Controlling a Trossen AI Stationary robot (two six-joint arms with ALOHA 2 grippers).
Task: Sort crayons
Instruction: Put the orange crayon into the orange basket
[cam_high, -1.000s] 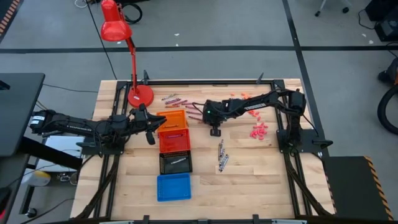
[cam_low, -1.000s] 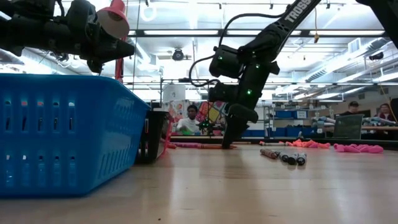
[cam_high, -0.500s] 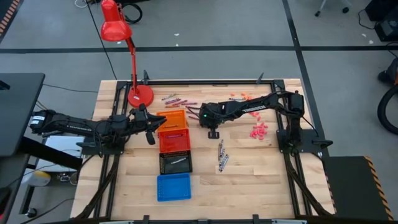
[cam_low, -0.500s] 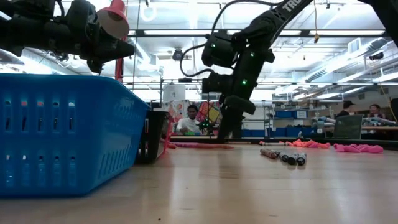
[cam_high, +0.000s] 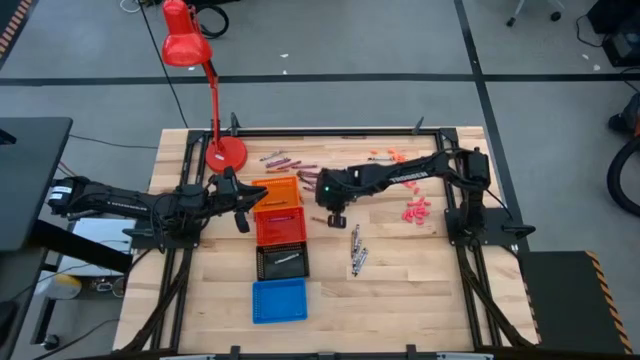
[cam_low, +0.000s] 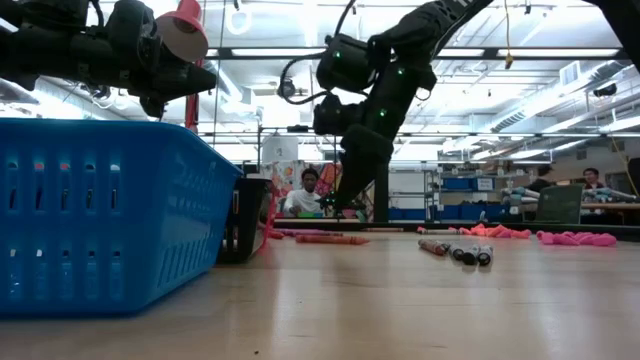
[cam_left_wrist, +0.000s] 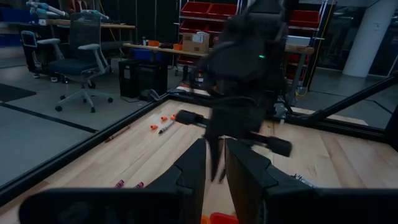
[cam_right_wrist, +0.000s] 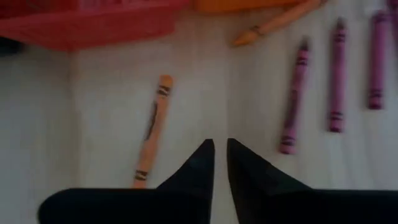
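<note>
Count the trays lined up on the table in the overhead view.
4, in one column mid-table: orange tray nearest the lamp, then red tray, black tray, blue tray last. None appear hidden.

- The right tool has slid toward nine o'clock across the worktop, now close beside the orange tray.
- In the low view it has lifted clear of the boards and swung over.
- Its tips stand a sliver apart, empty, above an orange crayon.
</note>
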